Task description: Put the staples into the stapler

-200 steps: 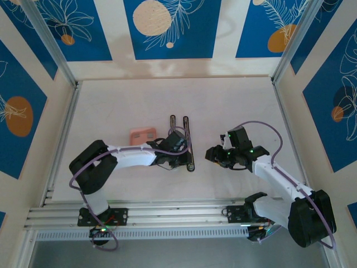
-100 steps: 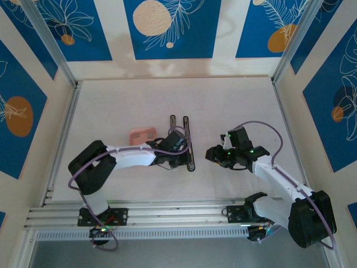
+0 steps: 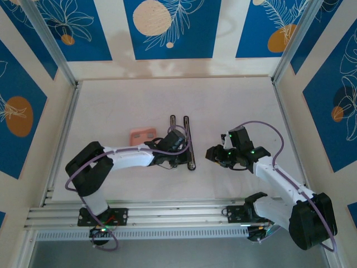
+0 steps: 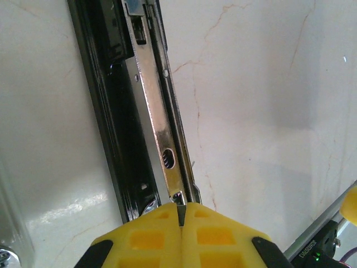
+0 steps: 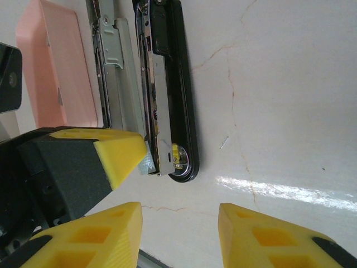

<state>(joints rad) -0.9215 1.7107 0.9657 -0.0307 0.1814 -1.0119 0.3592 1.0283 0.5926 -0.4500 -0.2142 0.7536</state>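
As the left gripper (image 4: 181,211) finishes closing, its yellow pads meet with no gap, right at the near end of the stapler (image 4: 159,128). Compared with one second ago, the small gap between them is gone. The arm itself hardly moves; only its elbow drifts a little toward the lower left of the top view. At the seam of the pads a thin dark sliver (image 4: 179,205) stands out and touches the end of the silver rail. I cannot tell whether it is a strip of staples or a part of the stapler itself.

The stapler lies open on the counter (image 3: 234,106) in the middle of the top view, with its black arm and silver bar side by side, both running up the frame. The pink tray (image 5: 56,72) is just beside it on the left; whether staples lie in it is too small to see. The right gripper (image 5: 177,215) is open with nothing between its fingers. It hangs near the right side of the stapler without touching it, in the same place as before.

For the task, I judge this closing to be a pinch at the rail end: either a strip is going into the channel, or the rail is being held steady. The loading is not finished, because the stapler is open.
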